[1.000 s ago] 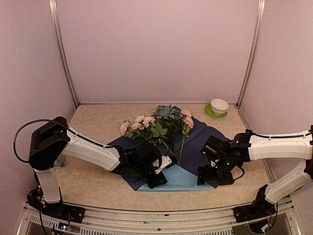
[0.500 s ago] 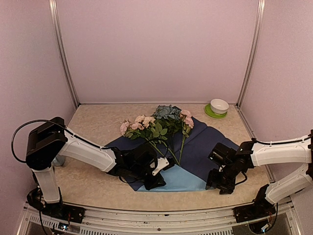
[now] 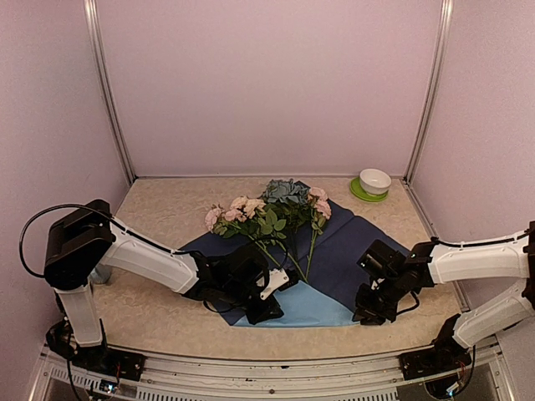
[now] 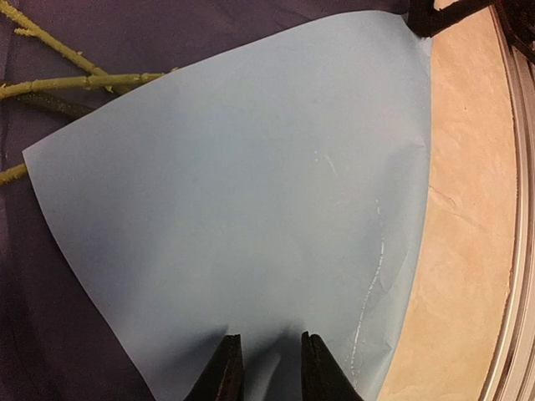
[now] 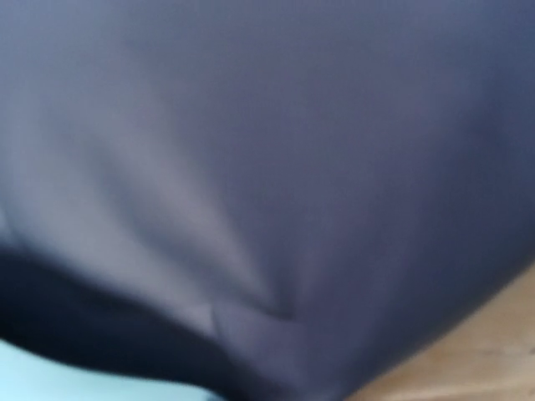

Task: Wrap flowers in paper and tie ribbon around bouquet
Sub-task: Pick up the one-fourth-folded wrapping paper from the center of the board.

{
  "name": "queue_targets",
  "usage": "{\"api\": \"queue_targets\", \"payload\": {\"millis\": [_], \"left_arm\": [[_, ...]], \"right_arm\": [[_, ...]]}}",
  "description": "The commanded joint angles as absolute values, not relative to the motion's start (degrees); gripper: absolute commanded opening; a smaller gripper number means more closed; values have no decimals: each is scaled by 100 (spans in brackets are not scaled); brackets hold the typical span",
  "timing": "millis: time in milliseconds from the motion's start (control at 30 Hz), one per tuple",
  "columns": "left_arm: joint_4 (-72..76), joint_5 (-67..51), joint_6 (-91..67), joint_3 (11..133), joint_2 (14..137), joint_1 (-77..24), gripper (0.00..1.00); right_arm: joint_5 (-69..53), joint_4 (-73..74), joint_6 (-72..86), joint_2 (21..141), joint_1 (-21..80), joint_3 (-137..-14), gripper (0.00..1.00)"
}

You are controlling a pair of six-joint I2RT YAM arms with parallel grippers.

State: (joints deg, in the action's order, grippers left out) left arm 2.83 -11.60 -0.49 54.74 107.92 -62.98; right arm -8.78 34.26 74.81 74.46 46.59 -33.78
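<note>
blue paper point(image 3: 355, 251), one sheet, lies flat on the table point(image 3: 163, 221), dark side up. one near corner is folded over as a light blue flap point(image 3: 308, 306). one bunch of flowers point(image 3: 269, 212) rests on the sheet, blooms far, stems pointing near; in the left wrist view, stem ends point(image 4: 84, 83) reach the flap's far edge. two grippers are present. the left gripper point(image 4: 264, 372) sits at the flap's near-left edge, jaws drawn narrow but not pinching that edge. the right gripper point(image 3: 371, 312) is low at the sheet's near-right corner; its wrist view is blurred and filled with dark paper, so whether its jaws are spread or closed cannot be told. one white bowl point(image 3: 375, 180) stands on one green saucer point(image 3: 358, 193), far right, well apart.
</note>
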Motion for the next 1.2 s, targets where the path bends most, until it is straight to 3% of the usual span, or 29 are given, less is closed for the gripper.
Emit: {"api": "queue_targets", "payload": {"millis": [0, 133, 333, 800, 1167], "left_arm": [[-321, -1373, -19, 5370, 10739, -6328, 24], [-517, -1245, -66, 5555, 10416, -6359, 26], [-31, -1286, -109, 5815, 10216, -6321, 38], [-885, -1847, -222, 7110, 11728, -6095, 39], [-663, -2126, -477, 6842, 11681, -5996, 39]], "right_arm": [[-792, 3395, 7331, 7481, 4597, -3252, 14], [-628, 3735, 7049, 7524, 4604, -3551, 11], [-427, 3813, 6551, 7829, 4766, -4003, 0], [662, 4586, 6213, 8035, 5593, -4960, 0], [1399, 4885, 5267, 8869, 6337, -6513, 0]]}}
